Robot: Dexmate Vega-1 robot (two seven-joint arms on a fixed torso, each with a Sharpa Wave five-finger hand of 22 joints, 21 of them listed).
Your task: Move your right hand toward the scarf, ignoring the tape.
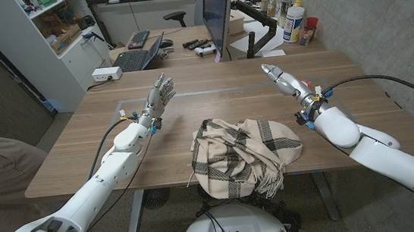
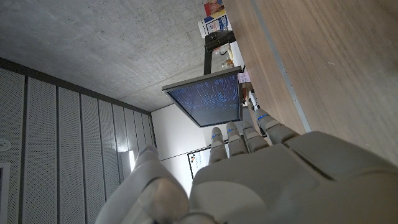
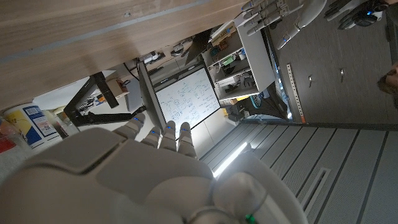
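Observation:
A beige scarf (image 1: 244, 156) with dark plaid stripes lies bunched at the table's near middle, its fringe hanging over the front edge. My right hand (image 1: 286, 81) is raised above the table to the right of and beyond the scarf, fingers extended and apart, holding nothing. On the other side, my left hand (image 1: 158, 98) is lifted to the left of and beyond the scarf, fingers spread and empty. The right wrist view looks along my right hand (image 3: 146, 168) with straight fingers (image 3: 169, 133). In the left wrist view my left hand (image 2: 261, 171) is just as empty.
The wooden table (image 1: 220, 96) carries pale marking lines (image 1: 124, 109) near the left hand. Behind it a second desk holds a monitor (image 1: 217, 12), keyboard (image 1: 139, 39), laptop (image 1: 135, 58) and bottles (image 1: 294, 21). A white shelf unit (image 1: 58, 31) stands at the back left. Concrete wall on the right.

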